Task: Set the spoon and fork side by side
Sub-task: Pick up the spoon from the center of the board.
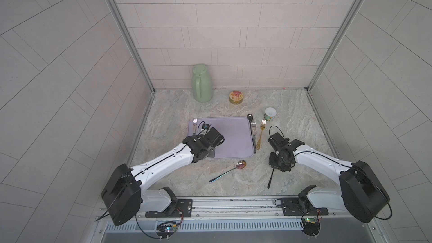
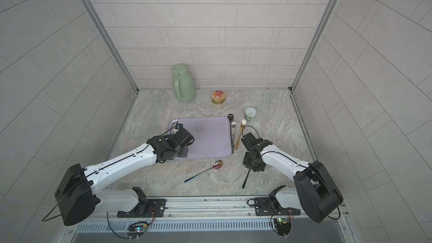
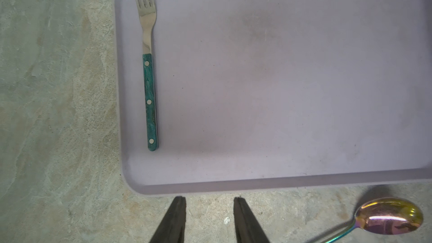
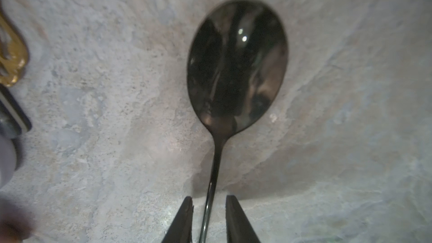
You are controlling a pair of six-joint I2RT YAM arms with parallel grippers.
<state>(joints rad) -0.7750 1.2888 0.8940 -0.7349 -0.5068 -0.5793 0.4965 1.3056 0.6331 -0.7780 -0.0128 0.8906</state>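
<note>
1. Clock directions are read from above with the tray (image 1: pixel 233 146) as the dial's centre and 12 o'clock at the back wall.
2. The teal-handled fork (image 3: pixel 149 90) lies flat inside the tray along its 9 o'clock side, with the tines toward 12.
3. The left gripper (image 3: pixel 209 201) hangs near the tray's 7 o'clock corner. Its fingers are spread and there is only bare tabletop between them.
4. The black spoon (image 4: pixel 236 66) lies on the table at about 4 o'clock, apart from the tray. In a top view only its handle (image 1: pixel 270 178) shows, pointing toward 6, because the wrist covers the bowl.
5. The right gripper (image 4: pixel 209 198) straddles that spoon's thin neck. The jaws stand narrowly apart, with a sliver of table visible on each side of the handle, so nothing is clamped.
6. A rainbow-tinted spoon (image 1: pixel 228 171) rests on the table at 6 o'clock. Its bowl is nearest the tray and its handle runs toward 7.
7. A gold fork (image 1: pixel 260 134) lies just off the 3 o'clock edge with its tines toward 12. A silver fork (image 1: pixel 253 125) lies along that rim.
8. A green jug (image 1: pixel 202 84) stands at 11 o'clock, a round tin (image 1: pixel 236 97) at 12 and a cup (image 1: pixel 270 114) at 2.
</note>
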